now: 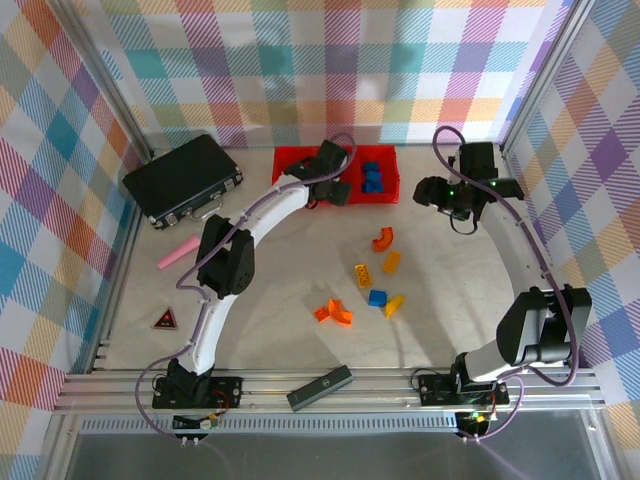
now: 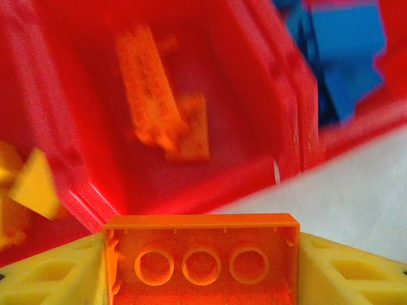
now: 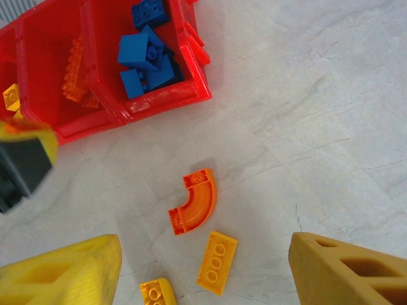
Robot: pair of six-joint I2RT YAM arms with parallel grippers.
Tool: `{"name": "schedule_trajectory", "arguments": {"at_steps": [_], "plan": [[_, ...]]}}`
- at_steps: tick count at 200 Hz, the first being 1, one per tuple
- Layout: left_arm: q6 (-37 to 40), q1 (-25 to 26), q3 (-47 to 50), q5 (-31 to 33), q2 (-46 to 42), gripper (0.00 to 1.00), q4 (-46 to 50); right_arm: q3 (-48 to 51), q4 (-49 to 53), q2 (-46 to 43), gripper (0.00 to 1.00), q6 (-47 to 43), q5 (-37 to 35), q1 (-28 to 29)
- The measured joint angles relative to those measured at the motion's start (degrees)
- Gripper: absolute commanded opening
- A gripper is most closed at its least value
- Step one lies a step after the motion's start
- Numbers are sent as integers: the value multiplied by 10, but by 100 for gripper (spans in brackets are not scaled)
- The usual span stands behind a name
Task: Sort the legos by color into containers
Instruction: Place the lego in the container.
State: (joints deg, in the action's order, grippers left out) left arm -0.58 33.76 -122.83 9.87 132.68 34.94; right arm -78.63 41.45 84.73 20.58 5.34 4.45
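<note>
My left gripper [image 2: 202, 267] holds an orange lego [image 2: 202, 254], hollow underside facing the camera, just in front of the red containers [image 2: 254, 178]. Their middle bin holds orange legos [image 2: 162, 121], the left bin yellow ones [image 2: 28, 184], the right bin blue ones [image 2: 346, 44]. From above, the left gripper [image 1: 337, 192] hangs over the containers' [image 1: 296, 157] front edge. My right gripper [image 1: 440, 190] is open and empty, high above a curved orange lego [image 3: 194, 202] and a flat yellow lego [image 3: 217, 262]. Loose legos [image 1: 377, 297] lie mid-table.
A black hard case [image 1: 183, 180] lies at the back left, with a pink stick [image 1: 178, 253] in front of it. A small triangular sign [image 1: 165, 320] sits near the left edge. A black bar [image 1: 320, 387] rests on the front rail.
</note>
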Motion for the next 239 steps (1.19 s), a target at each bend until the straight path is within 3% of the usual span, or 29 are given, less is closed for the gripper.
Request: {"name": "schedule_trajectory", "arguments": {"at_steps": [62,121,162,196,239], "plan": [[17,-7,-176,21,127,68,-15,9,0,-6,70,2,13,0],[47,-9,-193,34,159,88,-25,15,0,-6,70,5,20,0],[50,-9,-199,37,157,89,-37,27,-1,-18,70,13,29,0],[50,-3,-163,35,111,89,-33,40,-1,-32,70,18,48,0],[41,22,-18,17,-63,88,-42,94,-3,-43,70,26,73,4]]}}
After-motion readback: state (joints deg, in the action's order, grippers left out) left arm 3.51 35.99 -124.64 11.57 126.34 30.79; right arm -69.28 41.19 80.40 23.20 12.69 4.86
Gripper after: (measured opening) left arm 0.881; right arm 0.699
